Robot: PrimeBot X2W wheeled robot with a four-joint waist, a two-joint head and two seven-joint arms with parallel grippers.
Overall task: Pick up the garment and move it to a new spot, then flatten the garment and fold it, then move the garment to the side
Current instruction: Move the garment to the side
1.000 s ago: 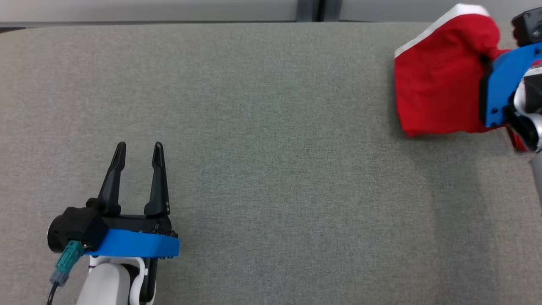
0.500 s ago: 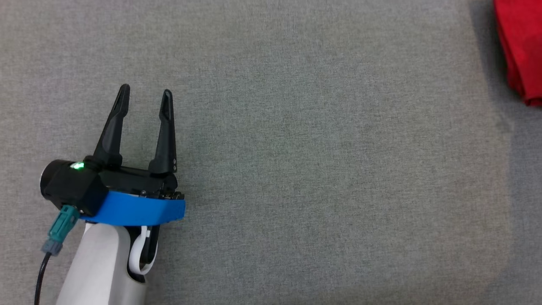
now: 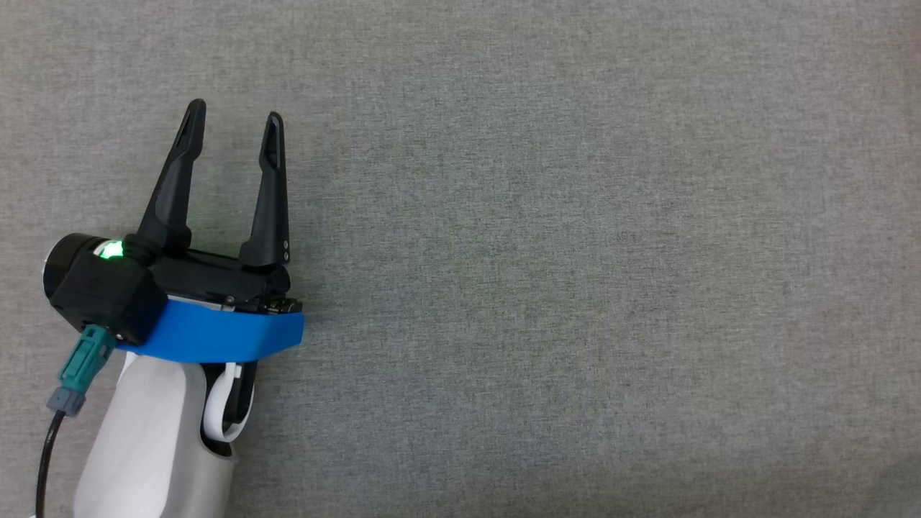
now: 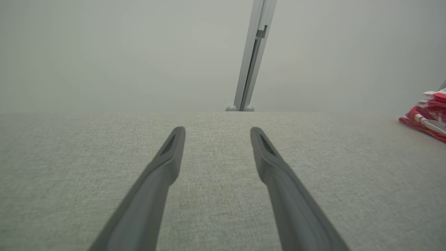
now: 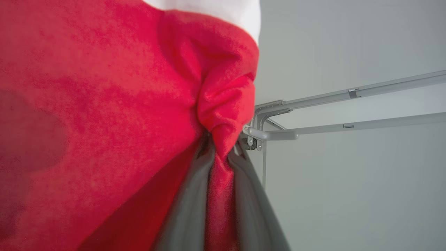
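The garment [image 5: 104, 104] is red cloth with a white band along its top edge. In the right wrist view it hangs bunched in the air in front of a pale wall. My right gripper [image 5: 223, 153] is shut on a pinched fold of it, and the cloth hides the fingertips. My left gripper [image 3: 234, 115] rests at the left over the grey fabric table [image 3: 575, 252], fingers spread open with nothing between them. The left wrist view shows the same open left gripper [image 4: 216, 132] above bare table.
A grey upright post [image 4: 251, 55] stands at the table's far edge. A small heap of red and white cloth [image 4: 427, 118] lies at the far right in the left wrist view. Grey metal rails [image 5: 348, 111] run behind the held garment.
The head view has shifted, so the red garment and my right gripper have left that picture. My left gripper stays open, and the right stays shut on the cloth.
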